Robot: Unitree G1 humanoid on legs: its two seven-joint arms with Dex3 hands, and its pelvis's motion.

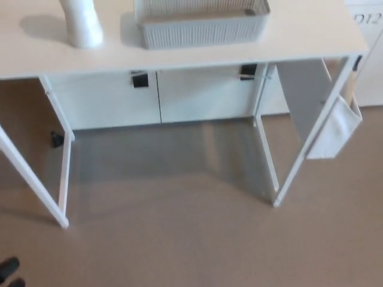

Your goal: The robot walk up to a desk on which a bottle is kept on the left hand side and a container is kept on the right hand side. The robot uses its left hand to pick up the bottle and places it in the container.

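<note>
A white bottle (81,24) stands on the left part of the pale desk top (299,36), cut off by the picture's upper edge. To its right, apart from it, sits a light grey slatted container (200,27); what lies inside it is hidden. Only a small black part of my left hand (9,269) shows at the bottom left corner, low over the floor and far from the desk. My right hand does not show.
The desk stands on thin white legs (60,179) (281,179) on a brown floor. White cabinets with black handles (139,79) stand behind it. A white pouch (335,128) hangs off the desk's right side. A small black object (56,139) lies by the wall.
</note>
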